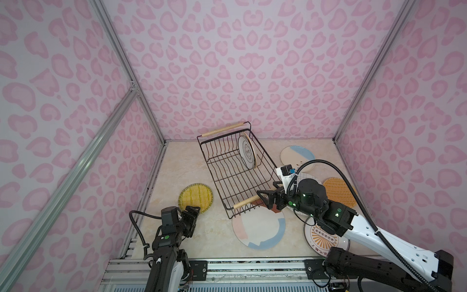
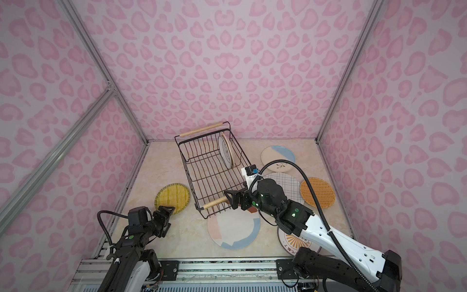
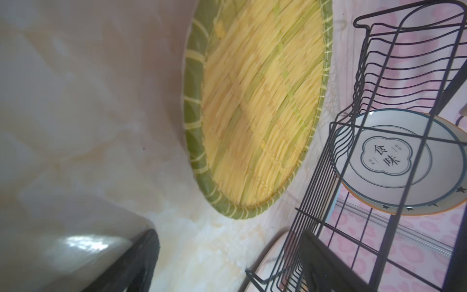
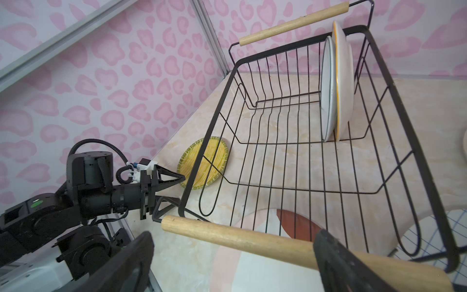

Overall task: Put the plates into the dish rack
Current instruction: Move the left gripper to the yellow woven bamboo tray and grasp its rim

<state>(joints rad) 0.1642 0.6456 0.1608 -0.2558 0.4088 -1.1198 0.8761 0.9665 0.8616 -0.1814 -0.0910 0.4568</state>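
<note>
In a top view, dish rack [image 1: 235, 174] askew mid-table, far end near back wall [image 1: 252, 75] at 12 o'clock, bare table [image 1: 182, 166] at its 9, loose plates [image 1: 257, 227] crowding 3 to 6. Right gripper [image 1: 264, 199] spread wide above near wooden handle [image 1: 243, 202], unclamped; two plates [image 1: 246, 150] upright at far end. Left gripper [image 1: 193, 209] apart at 6 o'clock edge of yellow woven plate [image 1: 195, 197].

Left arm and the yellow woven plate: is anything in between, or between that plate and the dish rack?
Nothing visible. The left gripper, jaws open, is at the near edge of the yellow woven plate, with bare table between plate and dish rack. The rack's far end holds two plates; the right gripper is open above its near handle.
</note>
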